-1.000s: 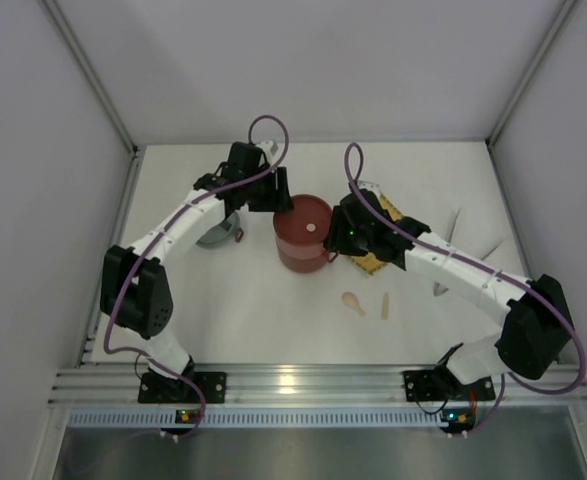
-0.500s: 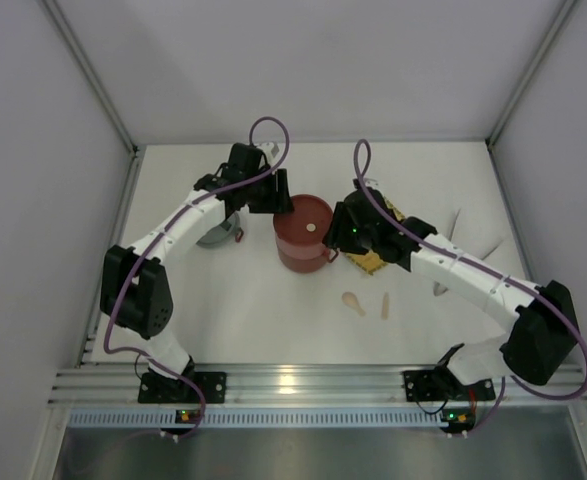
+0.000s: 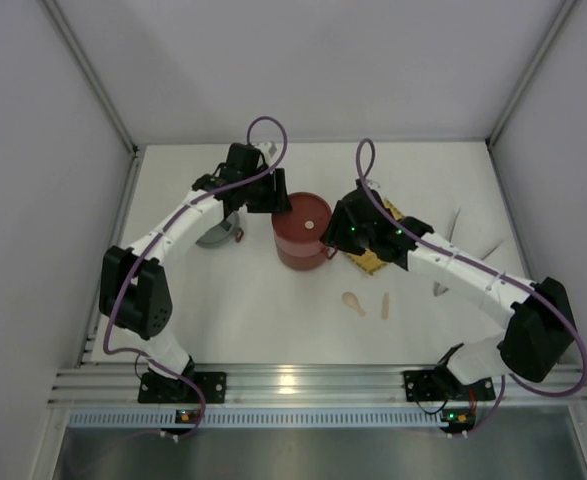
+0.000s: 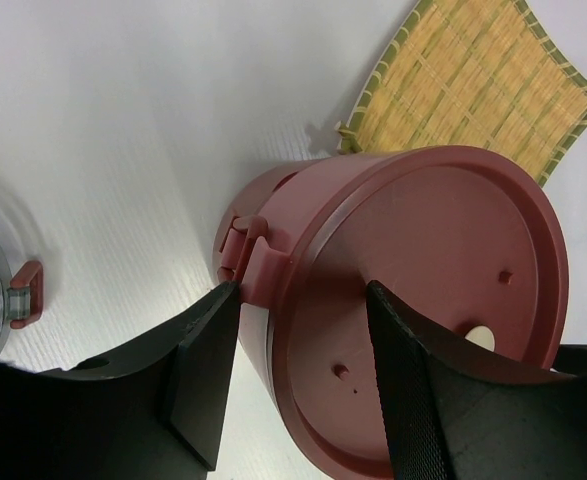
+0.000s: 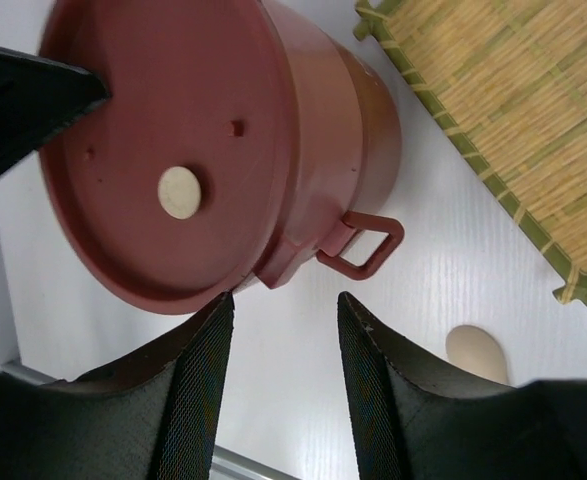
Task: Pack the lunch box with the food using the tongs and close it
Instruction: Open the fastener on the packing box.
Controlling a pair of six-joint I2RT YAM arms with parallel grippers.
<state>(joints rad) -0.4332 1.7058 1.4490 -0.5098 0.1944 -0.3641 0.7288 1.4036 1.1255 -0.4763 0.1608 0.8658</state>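
Plain grey walls [image 3: 323, 60] enclose a white table [image 3: 253, 310], seemingly evenly lit.

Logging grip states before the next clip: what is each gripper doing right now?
Left gripper: open, fingers straddling the lunch box's rim latch, no clear grip.
Right gripper: open, empty, just short of the lunch box's side handle.

One camera overhead, two on the wrists.
The top camera looks down from behind the arms [image 3: 183, 220] on the whole table [image 3: 273, 300]. Wrist cameras look past the left claw [image 4: 301, 300] and right claw [image 5: 285, 305], close on the lunch box [image 3: 303, 235] from opposite sides; all three also show the mat [image 4: 483, 90].
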